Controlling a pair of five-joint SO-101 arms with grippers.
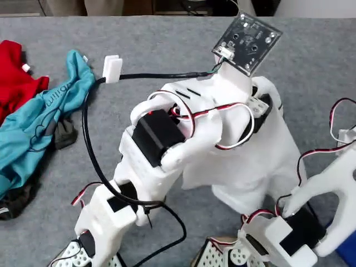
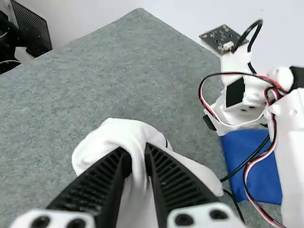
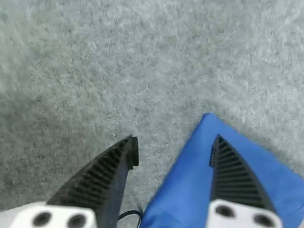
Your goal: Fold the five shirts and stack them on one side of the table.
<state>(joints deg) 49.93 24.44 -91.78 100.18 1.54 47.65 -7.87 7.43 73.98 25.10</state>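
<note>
Now, left gripper point(image 2: 135, 153): is clamped on the white shirt point(image 2: 109, 135) (bunched up), held above the grey table point(image 1: 167, 44).
Right gripper point(image 3: 175, 139): is held open over the blue shirt point(image 3: 190, 190).
Others: teal shirt point(image 1: 33, 128) and red shirt point(image 1: 14, 78) are heaped together.

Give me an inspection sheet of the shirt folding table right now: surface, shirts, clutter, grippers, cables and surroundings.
Surface: grey felt-like table cover, lying flat.
Job's things: white shirt held up over mid-table; blue shirt by the right arm; red shirt, teal shirt and dark shirt heaped unfolded at the table's left side.
Clutter: nothing seen.
Grippers: left gripper has its fingers shut on the white shirt; right gripper is open over the blue shirt's edge.
Cables: black cable loops over the table beside the teal shirt; red wires run along the arms.
Surroundings: dark equipment beyond the table's edge.
</note>
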